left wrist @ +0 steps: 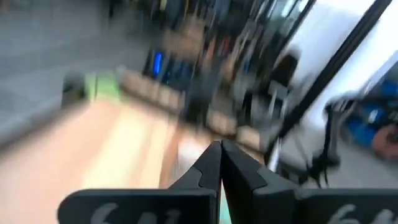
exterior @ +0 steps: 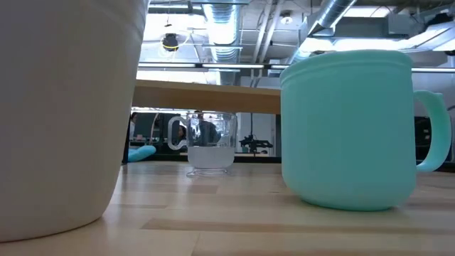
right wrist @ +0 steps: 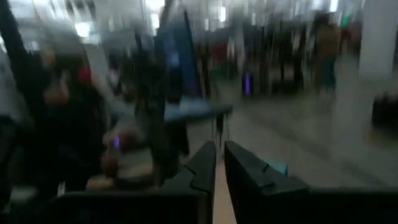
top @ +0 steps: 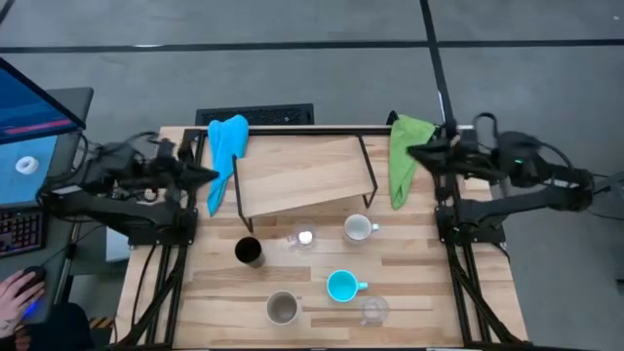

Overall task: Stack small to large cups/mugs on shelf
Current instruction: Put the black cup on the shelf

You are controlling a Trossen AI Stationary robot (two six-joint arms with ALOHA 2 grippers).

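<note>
The shelf [top: 302,175] stands at the table's far middle, with no cup on its board. On the table in front of it stand a black cup [top: 249,252], a clear glass [top: 302,238], a white mug [top: 359,229], a turquoise mug [top: 342,286], a beige-grey mug [top: 283,308] and a second clear glass [top: 373,311]. The low view shows the beige-grey mug [exterior: 64,107], the turquoise mug [exterior: 348,128] and a glass [exterior: 210,142] up close. My left gripper [top: 210,174] is shut and empty at the shelf's left end. My right gripper [top: 409,153] is part open and empty at the shelf's right end.
A blue cloth [top: 226,156] hangs at the shelf's left end and a green cloth [top: 408,156] at its right end. A keyboard [top: 253,116] lies beyond the far edge. A person's hand [top: 19,292] rests on a mouse off the table's left.
</note>
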